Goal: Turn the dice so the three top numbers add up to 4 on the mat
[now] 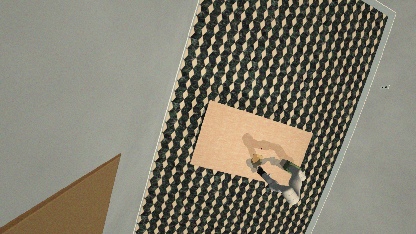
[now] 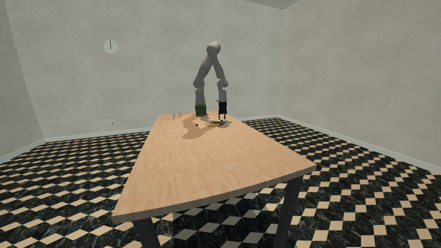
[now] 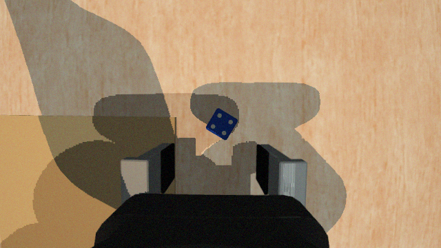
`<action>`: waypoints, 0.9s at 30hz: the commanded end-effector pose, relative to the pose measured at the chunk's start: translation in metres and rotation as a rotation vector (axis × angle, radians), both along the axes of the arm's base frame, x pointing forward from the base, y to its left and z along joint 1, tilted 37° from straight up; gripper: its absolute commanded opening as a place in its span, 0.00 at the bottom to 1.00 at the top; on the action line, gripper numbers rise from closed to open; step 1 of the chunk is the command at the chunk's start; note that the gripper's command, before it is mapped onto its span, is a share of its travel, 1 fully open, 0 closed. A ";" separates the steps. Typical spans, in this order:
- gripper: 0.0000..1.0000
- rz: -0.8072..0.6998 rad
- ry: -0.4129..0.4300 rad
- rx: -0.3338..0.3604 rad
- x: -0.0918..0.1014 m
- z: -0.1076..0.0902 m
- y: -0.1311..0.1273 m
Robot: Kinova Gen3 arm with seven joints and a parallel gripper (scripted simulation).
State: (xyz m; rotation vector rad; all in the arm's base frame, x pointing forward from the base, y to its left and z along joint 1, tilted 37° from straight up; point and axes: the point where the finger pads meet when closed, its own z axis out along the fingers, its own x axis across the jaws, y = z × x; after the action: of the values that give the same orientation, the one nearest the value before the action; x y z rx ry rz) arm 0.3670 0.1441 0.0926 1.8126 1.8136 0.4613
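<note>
Blue die: while the wrist view looks down, it (image 2: 221, 120) (image 3: 222, 124) shows four pips, just off the mat (image 1: 257, 158) (image 2: 212, 124) (image 3: 21, 155)
Gripper (image 1: 257, 167) (image 2: 222, 117) (image 3: 216, 169): wide open, nothing held
Red die (image 1: 261, 149) (image 2: 196, 124): off the mat, pips too small

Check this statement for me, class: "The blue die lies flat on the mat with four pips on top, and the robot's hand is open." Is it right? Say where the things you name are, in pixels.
Not quite: the blue die (image 3: 222, 124) lies on the bare wood of the table (image 3: 379, 103), beside the mat (image 3: 21, 165), as the wrist view shows. The rest stands.
</note>
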 end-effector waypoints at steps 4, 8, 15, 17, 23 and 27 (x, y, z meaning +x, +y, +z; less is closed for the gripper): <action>1.00 0.001 -0.001 0.002 -0.003 0.005 0.001; 1.00 0.001 -0.001 0.002 -0.007 0.011 0.002; 1.00 0.001 -0.001 0.002 -0.015 0.021 0.004; 1.00 0.001 -0.001 0.002 -0.018 0.026 0.005; 1.00 0.001 -0.001 0.002 -0.030 0.042 0.007; 1.00 0.001 -0.001 0.002 -0.038 0.052 0.009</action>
State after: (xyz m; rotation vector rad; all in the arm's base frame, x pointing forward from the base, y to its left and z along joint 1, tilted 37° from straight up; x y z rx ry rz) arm 0.3303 0.1456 0.1334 1.8138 1.8133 0.4299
